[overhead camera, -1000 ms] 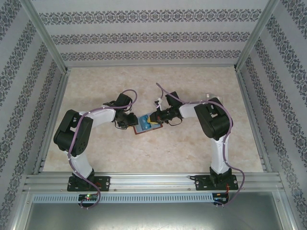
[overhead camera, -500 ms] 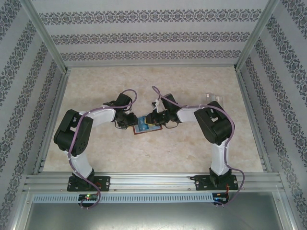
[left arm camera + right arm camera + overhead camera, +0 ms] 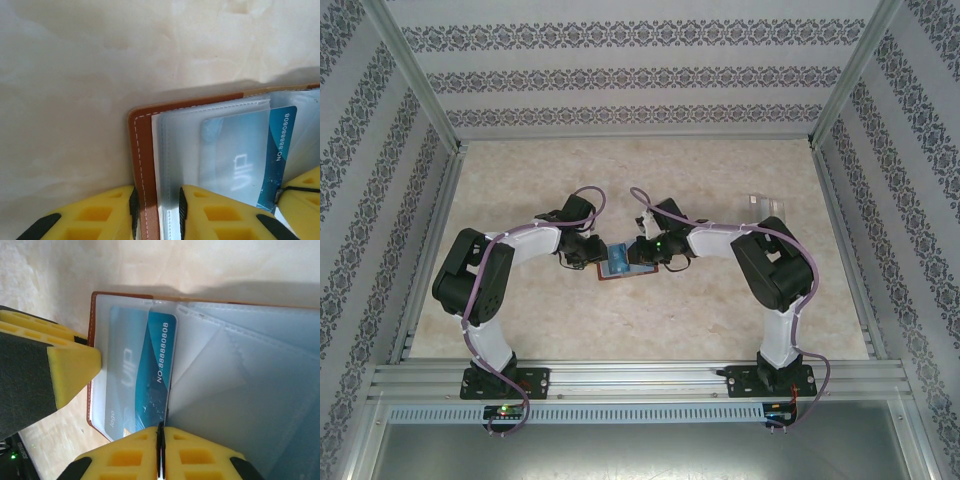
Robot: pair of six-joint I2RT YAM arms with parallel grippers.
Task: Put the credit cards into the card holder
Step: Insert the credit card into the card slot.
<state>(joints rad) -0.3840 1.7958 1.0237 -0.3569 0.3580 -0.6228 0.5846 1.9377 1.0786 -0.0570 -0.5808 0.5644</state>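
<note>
I see the top view evenly bright under soft, diffuse light, with faint, soft-edged shadows under the arms on the pale table (image 3: 640,320). The frame rails bend slightly toward the corners and fine detail is coarse. In the left wrist view the tabletop is warm and nearly washed out. A soft shadow band runs along the far edge of the card holder (image 3: 142,165), and its clear sleeves look milky with a dull sheen. The blue card (image 3: 282,150) has legible print. The left gripper (image 3: 157,200) is soft and out of focus at the bottom edge. In the right wrist view the card number is crisp, and the right gripper (image 3: 160,437) is slightly blurred.
</note>
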